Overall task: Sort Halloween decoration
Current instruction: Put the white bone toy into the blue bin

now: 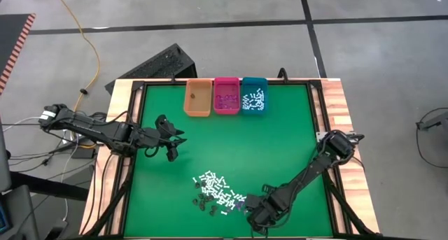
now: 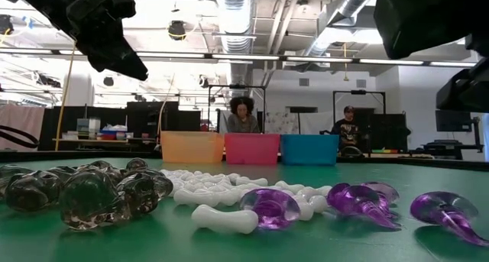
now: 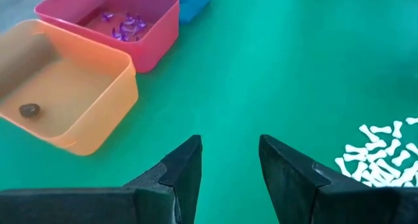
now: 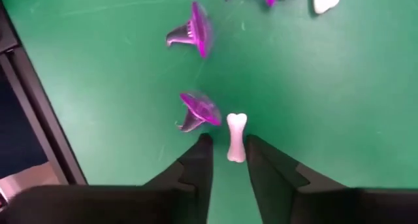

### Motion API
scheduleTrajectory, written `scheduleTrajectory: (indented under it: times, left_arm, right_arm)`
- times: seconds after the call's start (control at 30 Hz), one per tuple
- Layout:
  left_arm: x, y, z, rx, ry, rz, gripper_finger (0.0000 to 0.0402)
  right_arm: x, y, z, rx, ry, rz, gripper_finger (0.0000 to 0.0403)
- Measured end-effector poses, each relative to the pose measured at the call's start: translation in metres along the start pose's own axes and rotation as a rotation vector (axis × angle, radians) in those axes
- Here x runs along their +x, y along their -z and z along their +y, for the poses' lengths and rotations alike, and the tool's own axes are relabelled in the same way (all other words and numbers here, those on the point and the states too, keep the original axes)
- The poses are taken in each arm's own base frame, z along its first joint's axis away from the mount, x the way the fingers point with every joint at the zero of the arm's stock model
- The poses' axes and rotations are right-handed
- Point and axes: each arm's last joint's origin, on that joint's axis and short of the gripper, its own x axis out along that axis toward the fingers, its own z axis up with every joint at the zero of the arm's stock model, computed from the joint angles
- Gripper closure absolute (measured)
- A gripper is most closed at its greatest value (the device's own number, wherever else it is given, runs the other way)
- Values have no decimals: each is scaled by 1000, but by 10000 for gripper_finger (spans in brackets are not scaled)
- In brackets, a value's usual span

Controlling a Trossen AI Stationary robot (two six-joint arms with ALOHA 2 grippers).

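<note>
Halloween decoration [image 1: 217, 191]: a loose scatter of tiny pieces on the green tabletop [image 1: 280, 135], toward the near edge, roughly midway between the arms. White bone-shaped sticks [image 2: 225, 217] make up most of the pile; dark translucent bits [image 2: 84, 192] sit at one side, purple hat-shaped bits [image 2: 359, 201] at the other.

Right gripper [image 4: 228, 149] is low at the purple edge of the scatter, close to the near rim of the tabletop. Its jaws are apart with a narrow gap, and the lower end of one white bone [image 4: 236, 137] sits in that gap. Cannot tell whether either finger is touching the bone; it lies flat on the green surface. One purple hat [image 4: 198, 110] lies just beside the bone, another [image 4: 194, 30] farther out.

Three bins stand in a row at the far edge, sides touching: orange bin [image 1: 197, 98], pink bin [image 1: 226, 94], teal bin [image 1: 253, 94]. The orange one holds a single dark bit [image 3: 28, 110], the pink one several purple bits [image 3: 127, 26], the teal one a heap of white pieces.

Left gripper [image 3: 228, 162] hangs above bare green on the left half of the tabletop, well apart from the scatter, between it and the bins. Jaws open, nothing between them.

Beyond the tabletop, two people [image 2: 242, 115] are in the room behind the bins.
</note>
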Motion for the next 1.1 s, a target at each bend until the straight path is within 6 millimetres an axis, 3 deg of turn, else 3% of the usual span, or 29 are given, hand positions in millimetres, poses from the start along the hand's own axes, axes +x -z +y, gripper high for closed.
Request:
scheduleTrajectory:
  times: [0.27, 0.47, 0.63, 0.9, 1.1]
  left_arm:
    - [0, 0, 0, -2, -8, -7, 257]
    - [0, 0, 0, -2, -10, -8, 257]
    - [0, -1, 0, 1, -14, -10, 257]
    - [0, -1, 0, 15, -21, -15, 257]
    - [0, -1, 0, 14, -21, -15, 257]
  right_arm:
    - [1, -6, -5, 19, 7, 8, 384]
    - [-8, -9, -10, 4, 22, -4, 376]
    - [-39, -16, -26, -16, 91, -43, 386]
    - [-98, -47, -82, -91, 273, -121, 379]
    - [-147, -87, -158, -111, 382, -190, 383]
